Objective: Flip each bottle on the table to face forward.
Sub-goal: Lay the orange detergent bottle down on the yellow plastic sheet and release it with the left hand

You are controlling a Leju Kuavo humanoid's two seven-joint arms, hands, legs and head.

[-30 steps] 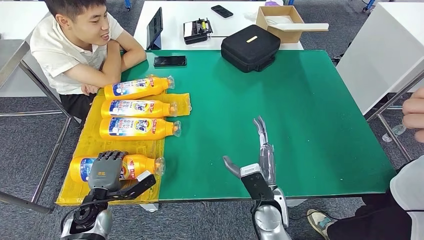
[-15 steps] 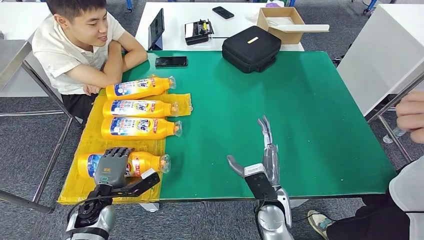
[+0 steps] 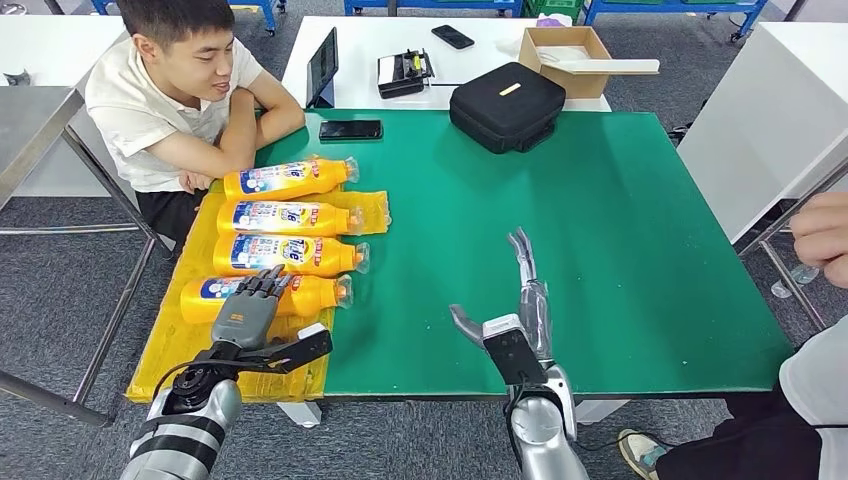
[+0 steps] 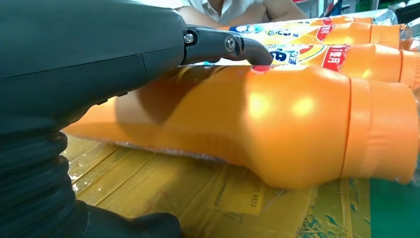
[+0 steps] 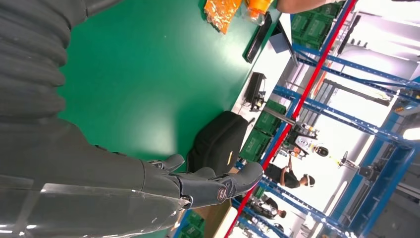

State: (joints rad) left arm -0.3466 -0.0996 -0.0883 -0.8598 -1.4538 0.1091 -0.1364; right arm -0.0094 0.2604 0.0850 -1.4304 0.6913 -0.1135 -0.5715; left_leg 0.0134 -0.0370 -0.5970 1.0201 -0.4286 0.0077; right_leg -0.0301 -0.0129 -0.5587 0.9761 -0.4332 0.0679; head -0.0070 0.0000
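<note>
Several orange bottles lie on their sides on a yellow mat (image 3: 180,350) at the left of the green table (image 3: 620,220), caps to the right. The far three (image 3: 285,180), (image 3: 285,217), (image 3: 285,254) show blue labels. My left hand (image 3: 245,315) rests its fingers (image 4: 223,44) on top of the nearest bottle (image 3: 315,293), with the thumb held off to the side. In the left wrist view that bottle's plain orange side (image 4: 277,124) shows. My right hand (image 3: 515,320) hovers open over bare green table, fingers straight, holding nothing; it appears as (image 5: 198,183) in the right wrist view.
A person (image 3: 180,90) leans on the table's far left corner, behind the bottles. A phone (image 3: 351,130) and a black case (image 3: 508,105) lie at the far edge. Another person's hand (image 3: 820,225) is at the right. A white table stands behind.
The camera has shifted. Under my left hand the nearest bottle has moved away from me, close to the third bottle. My right hand has stayed in place.
</note>
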